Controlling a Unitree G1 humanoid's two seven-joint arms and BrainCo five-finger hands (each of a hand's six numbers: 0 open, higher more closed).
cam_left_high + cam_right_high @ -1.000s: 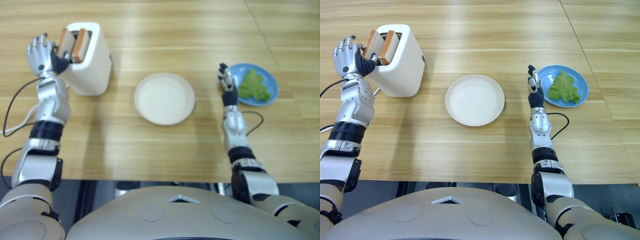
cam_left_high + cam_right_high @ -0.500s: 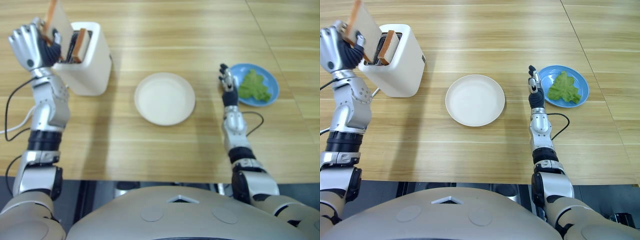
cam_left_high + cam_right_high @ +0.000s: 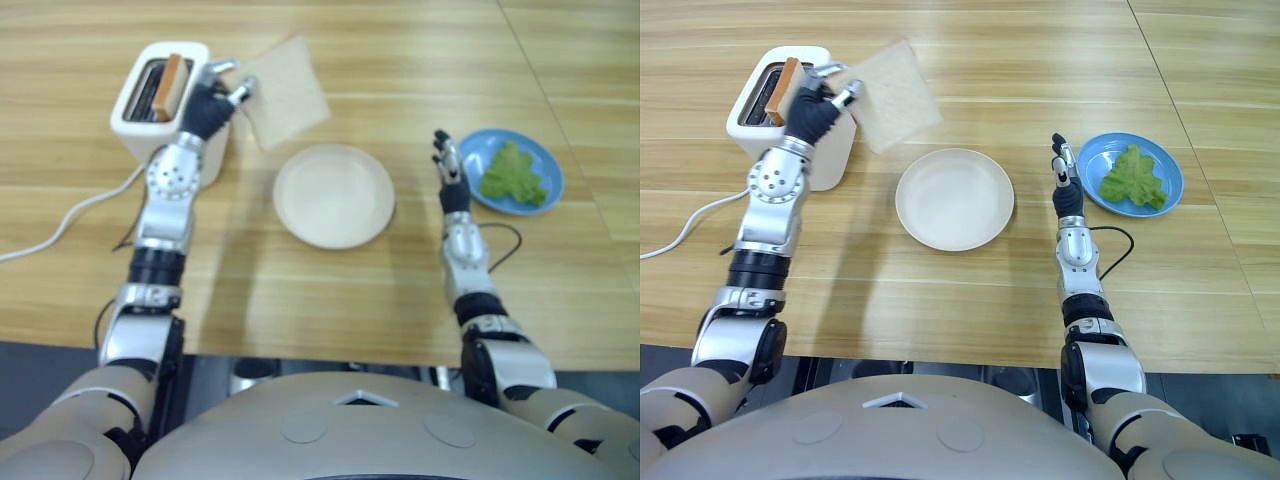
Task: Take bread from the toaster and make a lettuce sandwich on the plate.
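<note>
Left hand (image 3: pixel 815 108) closed on one corner of a slice of bread (image 3: pixel 892 90): pale, square, thinly browned at the crust, its broad face tilted toward the camera, held in the air between the white toaster (image 3: pixel 743 118) and the bare white plate (image 3: pixel 955 240). The right eye view takes in slightly more table beyond the blue dish (image 3: pixel 1162 152). A second slice (image 3: pixel 788 80) stands upright in the toaster's slot. Right hand (image 3: pixel 1064 178), fingers straight and holding nothing, lies just beside the blue dish, which holds a lettuce leaf (image 3: pixel 1130 177).
</note>
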